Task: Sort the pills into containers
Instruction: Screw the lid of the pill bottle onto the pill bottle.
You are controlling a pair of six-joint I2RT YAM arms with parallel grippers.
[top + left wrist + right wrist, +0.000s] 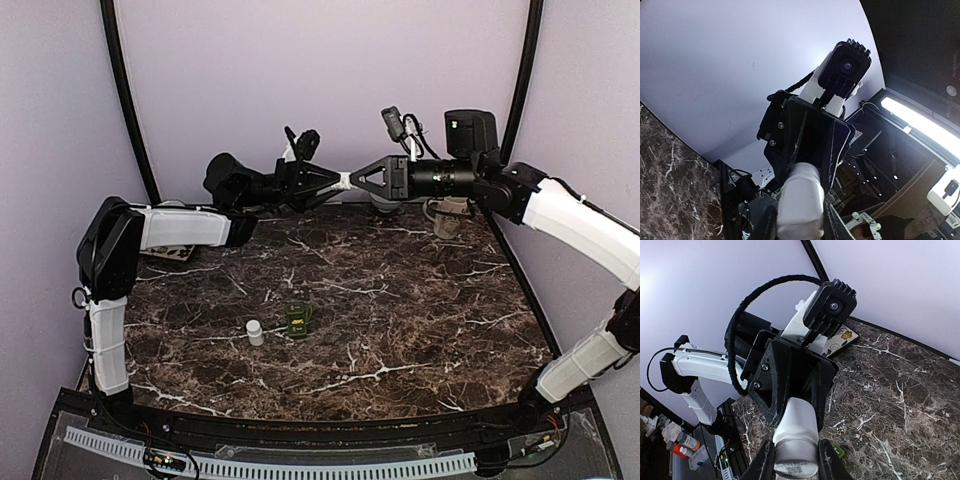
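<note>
Both arms are raised above the table's far edge, with their grippers meeting tip to tip. My left gripper [333, 183] and my right gripper [357, 180] are both shut on one white pill bottle [345, 182] held in the air between them. In the left wrist view my left gripper [797, 217] clamps the bottle's body [800, 200]. In the right wrist view my right gripper [795, 457] clamps its ribbed cap end [796, 460]. The dark green container [298, 318] stands mid-table and also shows in the right wrist view [839, 451]. A second small white bottle [255, 332] stands just left of it.
A patterned card [165, 255] lies at the table's back left and shows in the right wrist view [841, 337]. A pale cup-like object [450, 218] stands at the back right. Curved black poles and lilac walls enclose the table.
</note>
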